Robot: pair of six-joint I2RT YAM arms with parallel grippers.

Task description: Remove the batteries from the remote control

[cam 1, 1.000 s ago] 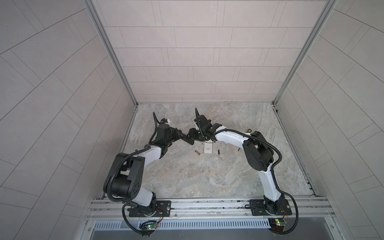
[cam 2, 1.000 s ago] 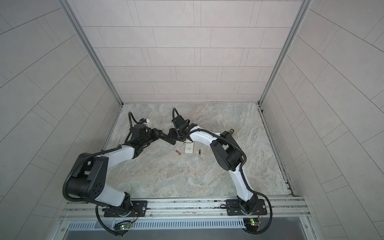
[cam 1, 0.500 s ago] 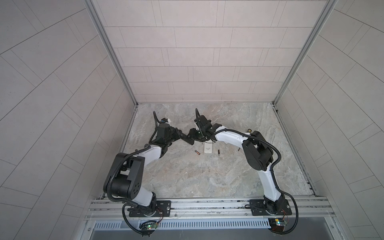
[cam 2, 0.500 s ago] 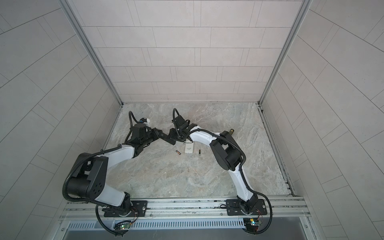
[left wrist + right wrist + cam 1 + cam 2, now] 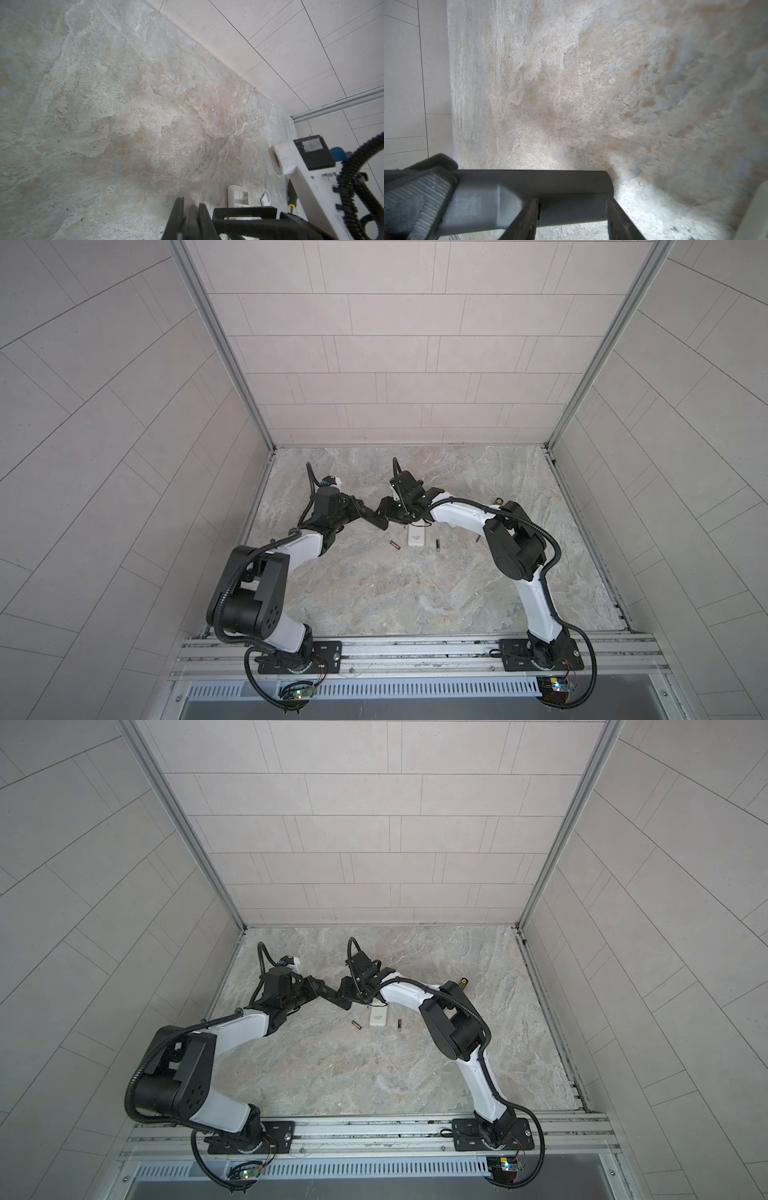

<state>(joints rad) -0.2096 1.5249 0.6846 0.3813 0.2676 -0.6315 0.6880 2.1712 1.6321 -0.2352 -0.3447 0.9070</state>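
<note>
Clamping one end of the black remote (image 5: pixel 380 523), the left gripper (image 5: pixel 367 515) has its jaws squeezed together on it, holding it above the table (image 5: pixel 415 597), left of the table's middle. The right gripper (image 5: pixel 571 200) meets the other end. Its fingers (image 5: pixel 525 218) are apart, one across the remote's back and the other by its tip; can't tell if they pinch anything. The right wrist view also shows the left gripper's ribbed pad (image 5: pixel 415 203) on the remote. Two batteries lie loose near the table's middle. The left battery (image 5: pixel 395 545) and right battery (image 5: pixel 437 545) sit just beside a white remote (image 5: pixel 417 537), one each side, not touching it. Both top views show the same layout. The screwdriver (image 5: pixel 497 502) is toward the right edge, mostly hidden behind the right arm's elbow. In the left wrist view, a small white cover (image 5: pixel 265 200) lies between the white remote and the screwdriver.
</note>
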